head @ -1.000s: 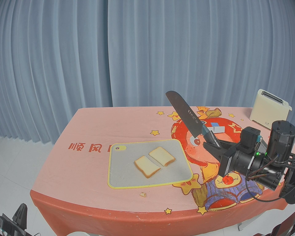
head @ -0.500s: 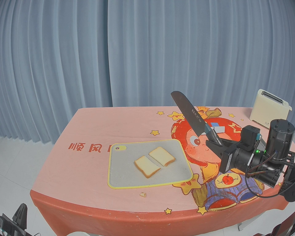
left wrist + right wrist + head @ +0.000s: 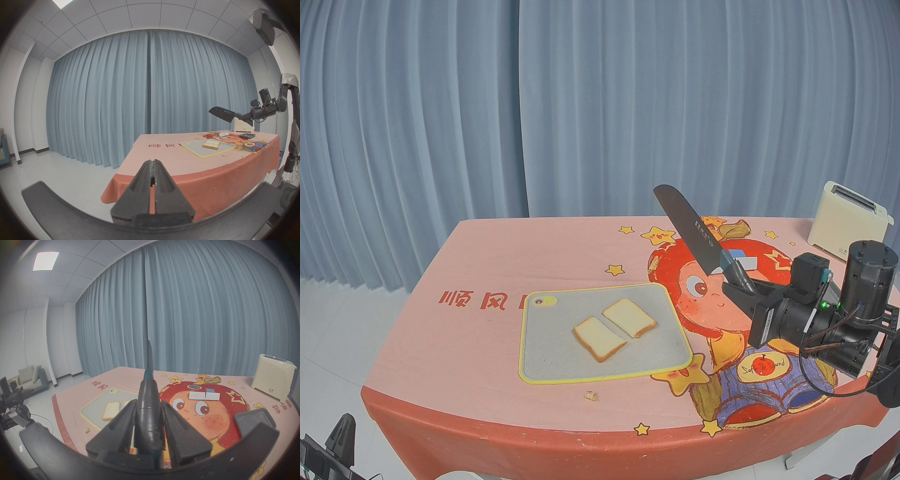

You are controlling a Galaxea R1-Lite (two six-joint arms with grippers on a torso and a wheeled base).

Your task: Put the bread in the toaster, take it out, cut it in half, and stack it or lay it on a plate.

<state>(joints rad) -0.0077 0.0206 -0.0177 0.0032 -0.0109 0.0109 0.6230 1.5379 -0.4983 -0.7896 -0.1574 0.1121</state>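
the bench (image 3: 487,262) carries a grey cutting board (image 3: 550,337) near the middle of its front edge and a cream toaster (image 3: 845,224) at its far right corner. the knife (image 3: 689,226) is off the bench, blade slanting up and back towards the far edge, above the stretch between the board and the toaster. the right gripper (image 3: 737,290) has its fingers pinching the knife's dark handle from both sides. a dark tray (image 3: 254,422) sits near the right edge. the bread is already in two halves, the nearer half (image 3: 598,338) and the farther half (image 3: 629,317), lying flat, side by side in the middle of the board with a thin gap between them. a small white and blue block (image 3: 741,261) lies towards the far right, just under the raised blade. a crumb (image 3: 590,395) rests by the front edge, just off the board. the left gripper (image 3: 152,184) hangs low, well off the bench's left side, fingers pressed together.

the cut looks done, so the step in hand is probably parking the knife. to do it well, keep the blade high and the tip away from the halves, lower it flat beside the block or clear of the board, and loosen the fingers only once the blade lies settled. no plate shows; the tray may serve as one.
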